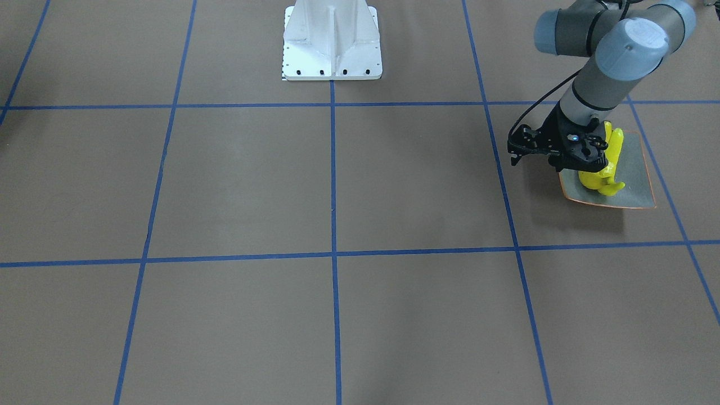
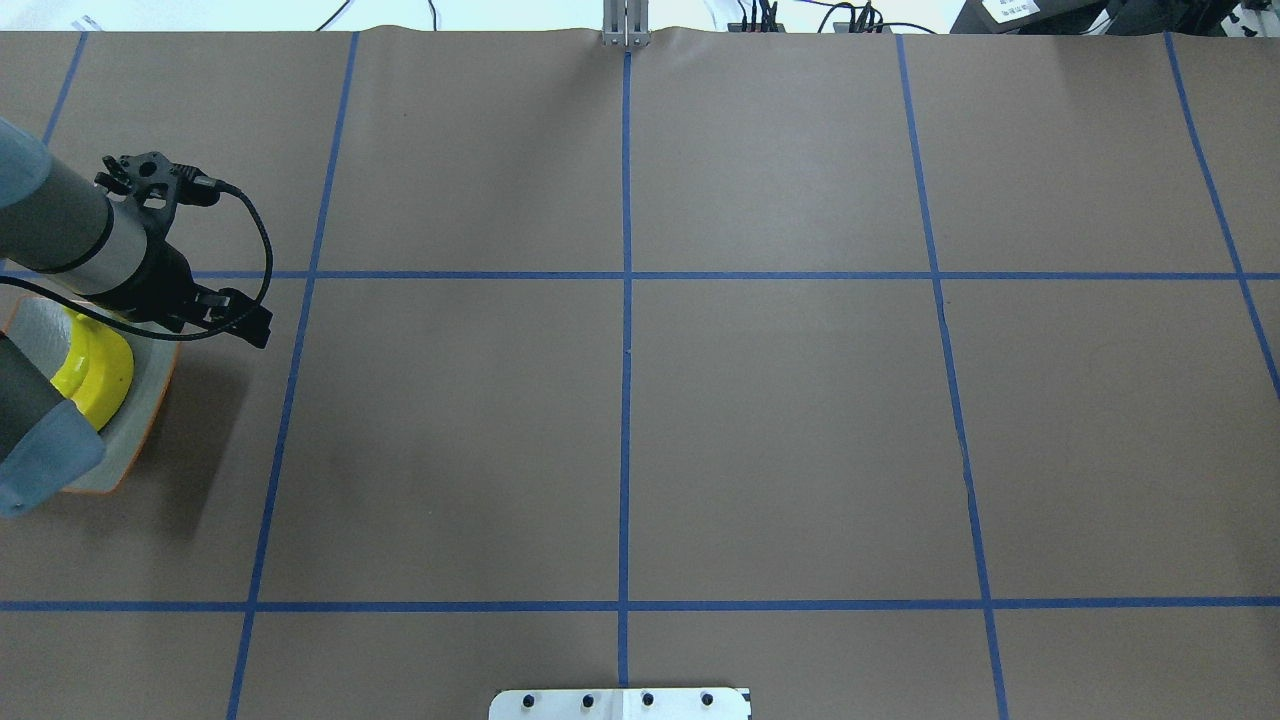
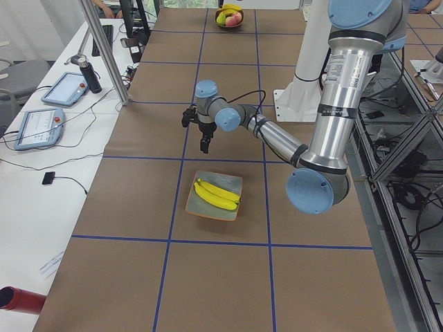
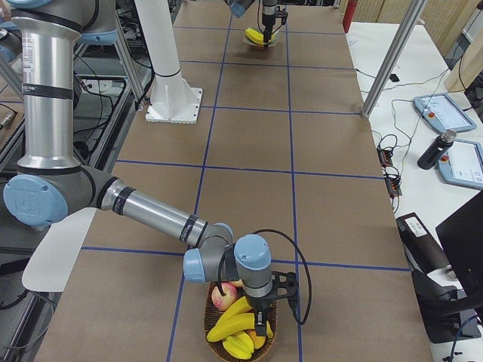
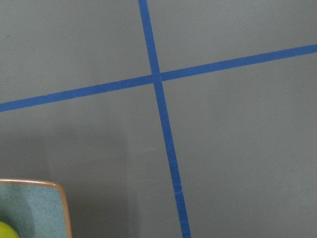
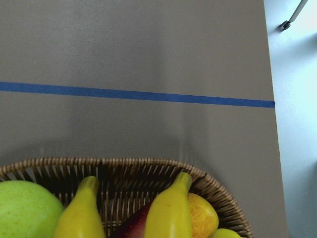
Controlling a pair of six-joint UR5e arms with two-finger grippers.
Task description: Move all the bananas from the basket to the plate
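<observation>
On the plate [image 3: 223, 180], two bananas [image 3: 216, 197]; in the basket [image 6: 133, 176], more; left end effector [image 3: 205, 145], right end effector [image 4: 259, 320]: both empty

Plate [image 3: 226, 180] w/ 2 bananas [image 3: 216, 196] (rest in basket [image 6: 129, 170])

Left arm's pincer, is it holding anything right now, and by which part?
Nothing, as far as shows: the left pincer hangs bare beside the square grey-green plate, where two glossy yellow bananas lie.
</observation>
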